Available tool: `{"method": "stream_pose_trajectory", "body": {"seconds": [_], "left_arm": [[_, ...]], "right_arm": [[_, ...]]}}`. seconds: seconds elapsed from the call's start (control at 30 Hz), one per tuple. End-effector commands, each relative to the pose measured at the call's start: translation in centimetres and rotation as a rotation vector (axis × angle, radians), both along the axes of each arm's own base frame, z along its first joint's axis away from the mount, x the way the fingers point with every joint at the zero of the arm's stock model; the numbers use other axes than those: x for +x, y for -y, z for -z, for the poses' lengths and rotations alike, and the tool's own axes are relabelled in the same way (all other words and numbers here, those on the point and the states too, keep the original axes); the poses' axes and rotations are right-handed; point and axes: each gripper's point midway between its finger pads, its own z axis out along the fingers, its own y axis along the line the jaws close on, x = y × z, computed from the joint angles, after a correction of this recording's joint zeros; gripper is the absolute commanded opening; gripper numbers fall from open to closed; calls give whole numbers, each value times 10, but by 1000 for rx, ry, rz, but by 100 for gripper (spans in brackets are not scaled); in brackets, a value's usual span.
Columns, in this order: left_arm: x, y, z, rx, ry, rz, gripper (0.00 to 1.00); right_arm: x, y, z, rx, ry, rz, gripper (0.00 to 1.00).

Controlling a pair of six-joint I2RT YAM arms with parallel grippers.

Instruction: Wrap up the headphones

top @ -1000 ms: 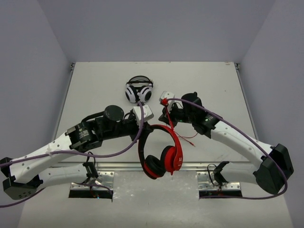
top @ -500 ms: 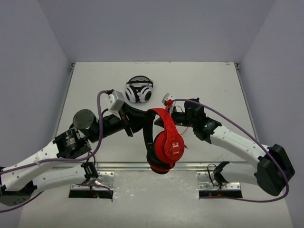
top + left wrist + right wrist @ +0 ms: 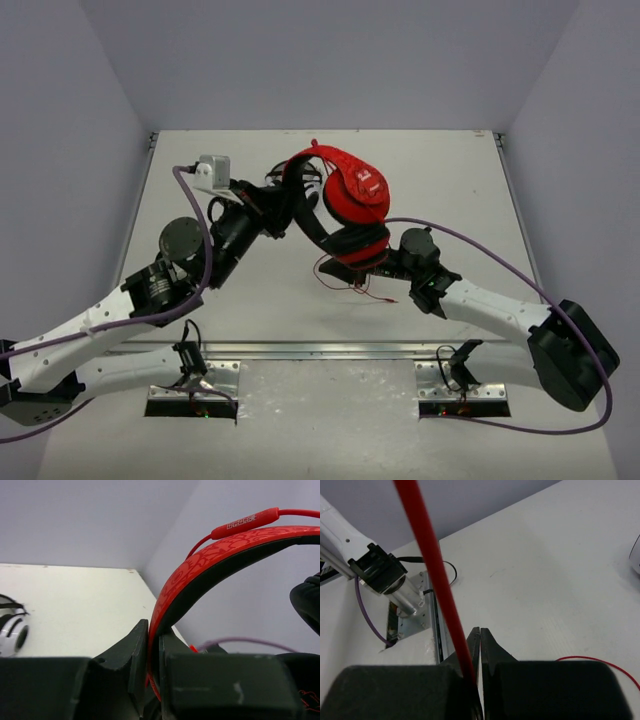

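Note:
The red headphones (image 3: 355,190) hang in the air over the middle of the table, ear cups to the right. My left gripper (image 3: 290,202) is shut on their headband (image 3: 200,565); the left wrist view shows the band pinched between the fingers (image 3: 125,650). The thin red cable with its inline remote (image 3: 245,522) runs along the band. My right gripper (image 3: 378,262) sits just under the lower ear cup, jaws closed, with the taut cable (image 3: 427,545) running into them. Loose cable (image 3: 345,278) loops below the cups and trails onto the table (image 3: 600,662).
White-and-black headphones (image 3: 10,630) lie at the far middle of the table, mostly hidden behind the red ones in the top view. The metal rail (image 3: 300,350) and arm mounts (image 3: 400,600) line the near edge. Grey walls enclose the table.
My left gripper has swung the red headphones up and away toward the far side, turning them over. My right gripper has moved slightly nearer, ending under the ear cups with the cable.

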Motion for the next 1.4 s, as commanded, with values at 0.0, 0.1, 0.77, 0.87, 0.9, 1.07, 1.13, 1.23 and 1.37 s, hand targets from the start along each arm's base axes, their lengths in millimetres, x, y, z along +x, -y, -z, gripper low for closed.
{"method": "stream_pose_trajectory", "body": {"seconds": [0.0, 0.1, 0.77, 0.87, 0.9, 1.07, 1.13, 1.23, 1.37], "left_arm": [[24, -37, -42, -130, -31, -248, 0], [47, -38, -24, -33, -91, -389, 0], [154, -113, 17, 5, -262, -717, 0], [157, -124, 21, 10, -267, -790, 0], [160, -126, 24, 27, -269, -807, 0], [178, -142, 56, 116, -309, -912, 0], [184, -147, 79, 178, -337, -959, 0], [190, -151, 107, 240, -374, -992, 0], [182, -152, 156, 328, -450, -980, 0]], "right_arm": [[-5, -3, -15, 81, 21, -25, 1], [-8, 0, -9, 80, 15, -25, 1], [-40, 3, 9, -15, 43, -90, 1], [-47, -4, 10, -53, 56, -111, 1], [-50, -6, 8, -63, 88, -117, 1], [-67, -17, 5, -159, 133, -166, 1], [-66, -19, -3, -180, 153, -156, 1], [-66, -21, -4, -255, 169, -158, 1], [-57, -13, 3, -395, 168, -138, 1]]}}
